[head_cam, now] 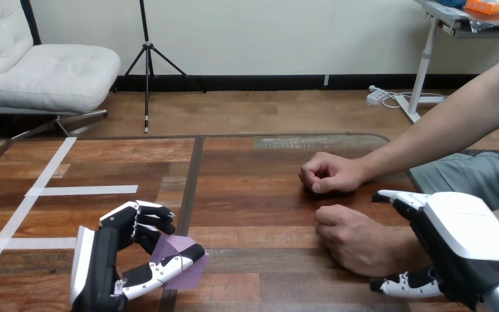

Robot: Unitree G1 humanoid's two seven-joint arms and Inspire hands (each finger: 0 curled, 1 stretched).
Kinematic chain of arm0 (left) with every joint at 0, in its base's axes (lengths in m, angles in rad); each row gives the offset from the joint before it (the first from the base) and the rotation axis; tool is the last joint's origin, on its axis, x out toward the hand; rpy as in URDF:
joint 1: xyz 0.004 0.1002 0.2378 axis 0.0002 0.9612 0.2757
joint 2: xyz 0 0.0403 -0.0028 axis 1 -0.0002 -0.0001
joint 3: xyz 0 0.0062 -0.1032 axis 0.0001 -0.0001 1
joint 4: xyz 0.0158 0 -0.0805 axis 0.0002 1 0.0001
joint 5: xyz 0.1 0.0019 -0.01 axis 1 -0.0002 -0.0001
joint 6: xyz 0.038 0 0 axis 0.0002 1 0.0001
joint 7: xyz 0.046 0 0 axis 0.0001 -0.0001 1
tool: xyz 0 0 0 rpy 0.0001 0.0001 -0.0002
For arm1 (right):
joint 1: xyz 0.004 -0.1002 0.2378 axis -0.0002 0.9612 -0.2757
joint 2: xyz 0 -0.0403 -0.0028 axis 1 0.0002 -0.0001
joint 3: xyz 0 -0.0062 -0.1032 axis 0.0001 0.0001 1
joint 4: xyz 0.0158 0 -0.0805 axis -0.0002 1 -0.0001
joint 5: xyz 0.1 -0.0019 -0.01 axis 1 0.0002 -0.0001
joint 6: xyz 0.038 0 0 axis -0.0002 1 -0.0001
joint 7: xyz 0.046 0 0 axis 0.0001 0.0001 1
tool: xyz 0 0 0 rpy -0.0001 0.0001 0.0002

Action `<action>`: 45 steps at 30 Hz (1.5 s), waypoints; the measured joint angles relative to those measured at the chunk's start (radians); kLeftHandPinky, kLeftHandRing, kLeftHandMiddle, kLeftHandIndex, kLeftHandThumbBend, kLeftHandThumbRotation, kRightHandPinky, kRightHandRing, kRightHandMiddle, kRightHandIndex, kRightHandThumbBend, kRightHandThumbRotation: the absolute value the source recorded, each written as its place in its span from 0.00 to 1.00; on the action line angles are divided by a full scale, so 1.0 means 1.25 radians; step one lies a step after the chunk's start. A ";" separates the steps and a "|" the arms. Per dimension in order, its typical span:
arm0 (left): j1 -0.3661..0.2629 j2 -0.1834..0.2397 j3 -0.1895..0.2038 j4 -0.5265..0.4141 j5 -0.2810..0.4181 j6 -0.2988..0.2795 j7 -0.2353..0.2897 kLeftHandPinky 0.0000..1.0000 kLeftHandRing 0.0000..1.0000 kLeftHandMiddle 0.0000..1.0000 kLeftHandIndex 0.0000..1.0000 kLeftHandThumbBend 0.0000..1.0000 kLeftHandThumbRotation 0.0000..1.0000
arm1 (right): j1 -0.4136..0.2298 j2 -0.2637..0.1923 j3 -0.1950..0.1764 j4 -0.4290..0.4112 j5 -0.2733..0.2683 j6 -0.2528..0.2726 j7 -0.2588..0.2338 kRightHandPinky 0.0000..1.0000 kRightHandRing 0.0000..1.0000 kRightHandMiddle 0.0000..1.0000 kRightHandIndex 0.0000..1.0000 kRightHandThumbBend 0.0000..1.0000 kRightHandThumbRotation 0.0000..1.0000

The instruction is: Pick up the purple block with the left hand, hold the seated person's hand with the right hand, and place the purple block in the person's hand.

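Place: we're at a robot test bench here, a lab set-up by the look of it.
Table: wooden, and we can see white tape laid in straight lines across its left part.
Machine: left hand and right hand, both over the wood.
Company: a person's arm reaching in from the right.

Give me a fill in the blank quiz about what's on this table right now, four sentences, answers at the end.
1. The robot's left hand has its fingers curled round the ___ block.
2. The person's farther hand and nearer hand both rest on the table, closed into ___.
3. The robot's right hand is at the wrist of the person's ___ hand.
4. White tape strips mark the table's ___ side.

Missing words: purple; fists; nearer; left.
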 measured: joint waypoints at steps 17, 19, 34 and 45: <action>-0.009 0.080 -0.013 -0.037 0.269 0.184 0.164 0.25 0.32 0.44 0.49 0.58 0.18 | 0.000 0.007 0.009 0.000 0.007 -0.004 -0.009 0.85 0.84 0.84 0.84 0.81 0.06; -0.009 0.088 -0.014 -0.050 0.280 0.203 0.171 0.25 0.32 0.44 0.49 0.56 0.16 | 0.000 0.007 0.009 0.000 0.009 -0.004 -0.013 0.85 0.84 0.84 0.83 0.81 0.06; -0.009 0.143 -0.046 -0.104 0.322 0.302 0.183 0.24 0.30 0.42 0.48 0.54 0.07 | 0.000 0.028 0.009 0.004 0.062 -0.078 -0.097 0.84 0.85 0.86 0.84 0.77 0.13; -0.010 0.148 -0.071 -0.113 0.322 0.326 0.196 0.24 0.30 0.41 0.48 0.55 0.04 | 0.000 0.068 0.012 0.045 0.100 -0.208 -0.250 0.86 0.87 0.87 0.84 0.70 0.22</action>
